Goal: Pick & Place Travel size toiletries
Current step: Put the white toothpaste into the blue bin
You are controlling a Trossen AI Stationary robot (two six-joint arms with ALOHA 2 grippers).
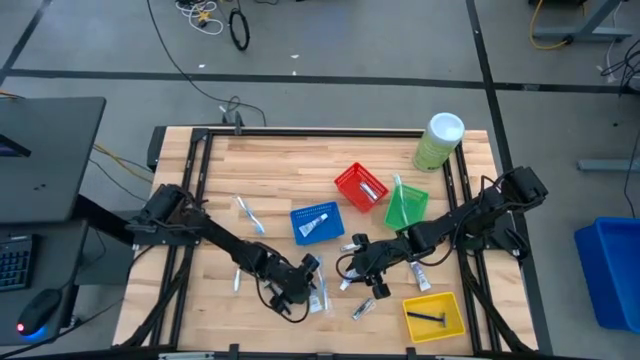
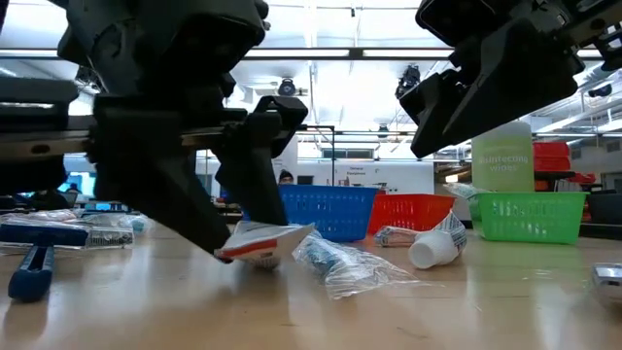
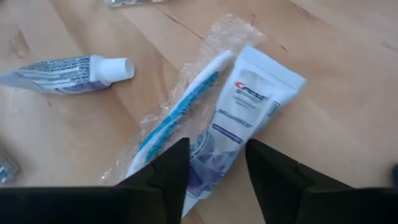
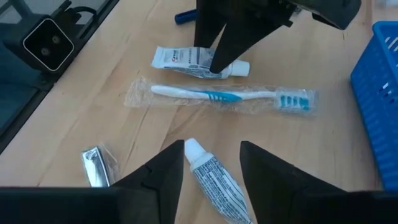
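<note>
My left gripper is down at the table near its front edge, still part open and closing on a white toothpaste tube. A pale blue toothbrush in a clear wrapper lies right beside the tube. My right gripper hangs open above a small tube with a white cap. That tube lies flat on the table, and the fingers stand over either side of it without touching it. In the low view this gripper is well above that tube. My left gripper has the toothpaste tube between its two fingers but has not yet closed on it, on the two sides of its cap-end half. The fingers slant down from above and lie along the tube. The tube is tilted: its flat crimped end is raised and its cap end is low at the table.
Blue, red and green baskets stand mid-table. A yellow basket holding a dark razor is at the front right. A pale-green cylinder stands at the far right. Another toothbrush lies left, and a small silver packet lies nearby.
</note>
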